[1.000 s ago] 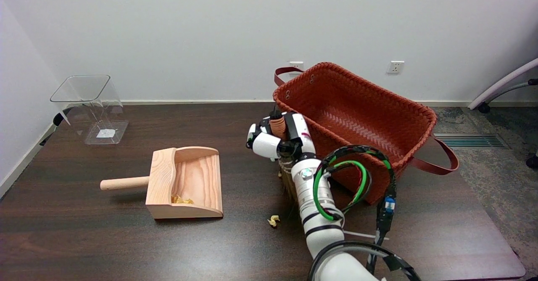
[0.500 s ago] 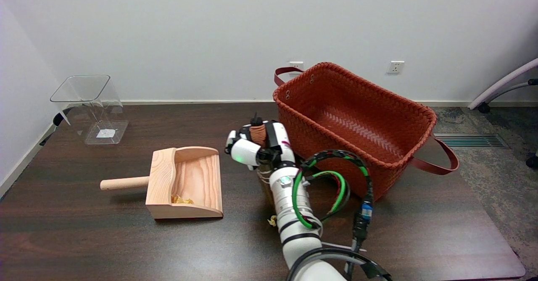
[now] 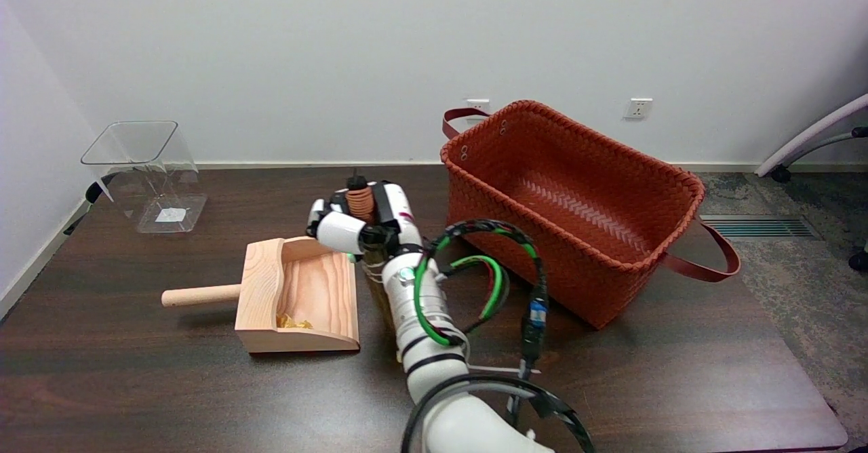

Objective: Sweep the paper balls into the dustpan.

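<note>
Indoors, on a dark wood table [image 3: 135, 385] by a white wall [image 3: 339, 46] (woven basket [image 3: 610, 236] at right), right hand [image 3: 359, 226] gripping a brush [image 3: 361, 203] beside the dustpan [image 3: 298, 297].

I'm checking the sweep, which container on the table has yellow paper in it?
The light wooden dustpan: yellow paper scraps lie in its near corner. The clear plastic bin and woven red-brown basket show none.

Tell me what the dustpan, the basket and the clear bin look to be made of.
Dustpan: pale unfinished-looking wood, with visible grain and a round dowel handle.
Basket: reddish-brown woven strips, perhaps leather or plastic; the plaited pattern shows, and the strap handles are smooth.
Clear bin: transparent hard plastic or acrylic, judging by the see-through walls and glossy edges.
</note>
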